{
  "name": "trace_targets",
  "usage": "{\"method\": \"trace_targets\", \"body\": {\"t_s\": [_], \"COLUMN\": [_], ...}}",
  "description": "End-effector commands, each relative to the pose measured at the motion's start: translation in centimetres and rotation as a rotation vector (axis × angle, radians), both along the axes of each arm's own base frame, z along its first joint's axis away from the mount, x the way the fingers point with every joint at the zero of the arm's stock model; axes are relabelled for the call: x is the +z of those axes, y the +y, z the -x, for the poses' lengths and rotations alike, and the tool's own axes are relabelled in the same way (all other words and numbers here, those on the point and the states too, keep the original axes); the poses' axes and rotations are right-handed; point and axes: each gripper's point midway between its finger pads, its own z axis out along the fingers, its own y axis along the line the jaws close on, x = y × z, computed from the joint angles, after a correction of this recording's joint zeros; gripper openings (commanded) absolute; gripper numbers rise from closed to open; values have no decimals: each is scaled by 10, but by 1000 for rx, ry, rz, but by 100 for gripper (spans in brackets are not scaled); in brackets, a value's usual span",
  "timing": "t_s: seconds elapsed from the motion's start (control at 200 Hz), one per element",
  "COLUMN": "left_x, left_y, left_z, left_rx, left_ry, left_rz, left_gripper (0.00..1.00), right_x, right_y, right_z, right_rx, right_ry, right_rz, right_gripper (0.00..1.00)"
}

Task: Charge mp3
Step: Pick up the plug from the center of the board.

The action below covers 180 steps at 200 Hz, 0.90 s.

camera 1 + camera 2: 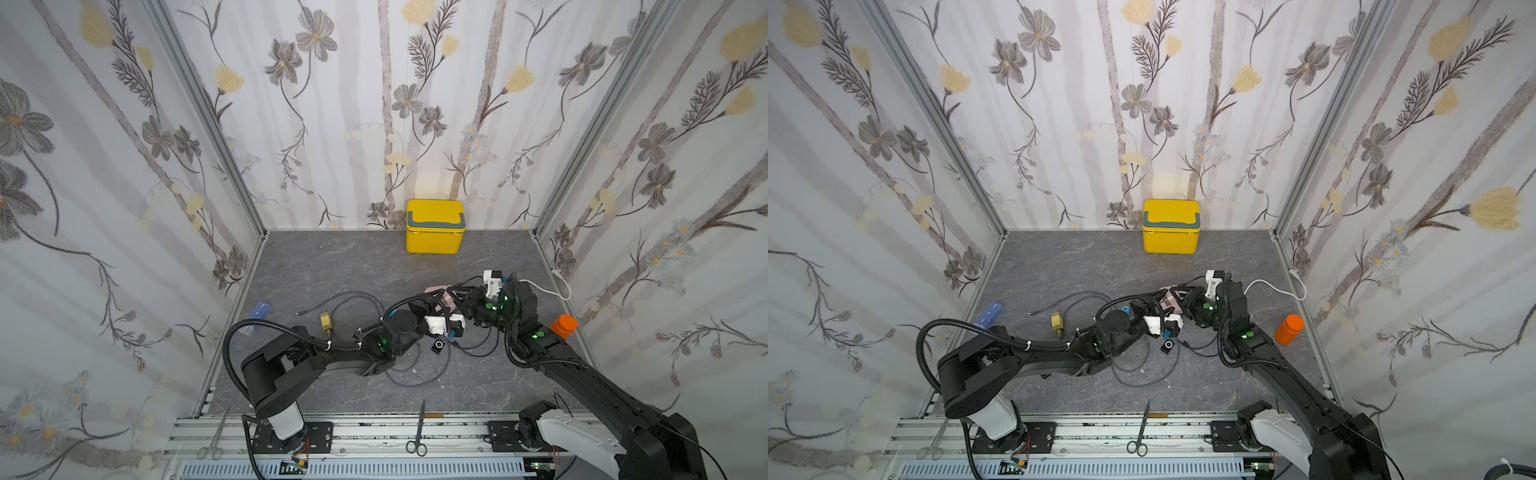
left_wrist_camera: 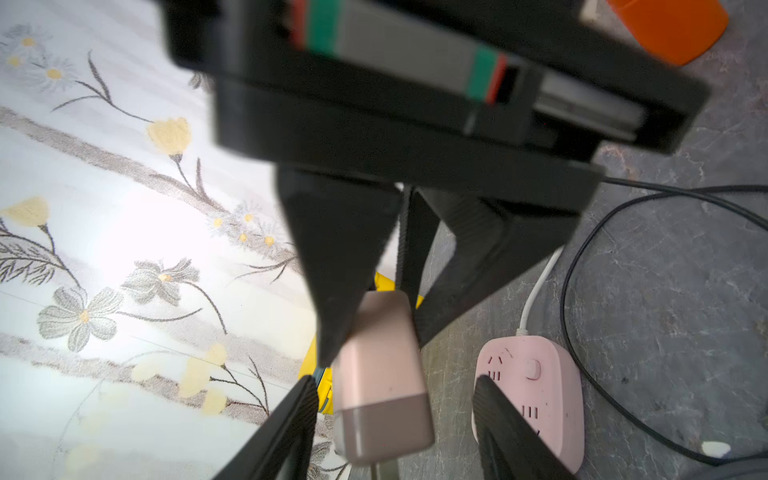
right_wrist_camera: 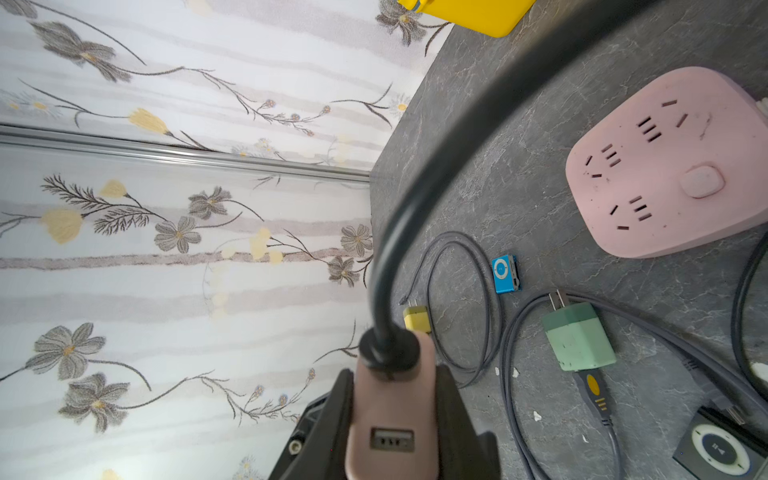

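Our right claw (image 3: 395,432) is clenched on the charger (image 3: 392,390), with a black cable (image 3: 415,208) running from it. Our left claw (image 2: 395,399) is released, one jaw on either side of the charger. The mp3 (image 1: 437,345) lies on the table (image 1: 332,270), below both claws and nearer to us. We judge it light, rigid and slick, so pinch its side edges and leave the port clear.

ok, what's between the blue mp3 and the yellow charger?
A grey cable loop lies between blue mp3 and yellow charger; right wrist view shows it.
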Motion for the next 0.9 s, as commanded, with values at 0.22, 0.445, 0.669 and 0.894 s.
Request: {"method": "trace_targets", "body": {"t_s": [0.22,0.445,0.669,0.894], "left_x": [49,74,75,71], "left_y": [36,81,108,127], "left_z": [11,-2,-37,-68], "left_rx": [-129,-262,-90,-62], "left_ry": [594,985,1002,1110], "left_rz": [295,624,774,913], "left_gripper": [64,67,67,66], "right_x": [47,66,51,17], "right_y": [0,-17,-43,-54], "right_z": [-7,-13,-37,-63], "right_rx": [75,9,-90,-119], "right_ry": [-302,-494,-491,-447], "right_rz": [181,338,589,772], "right_gripper": [0,0,0,0]}}
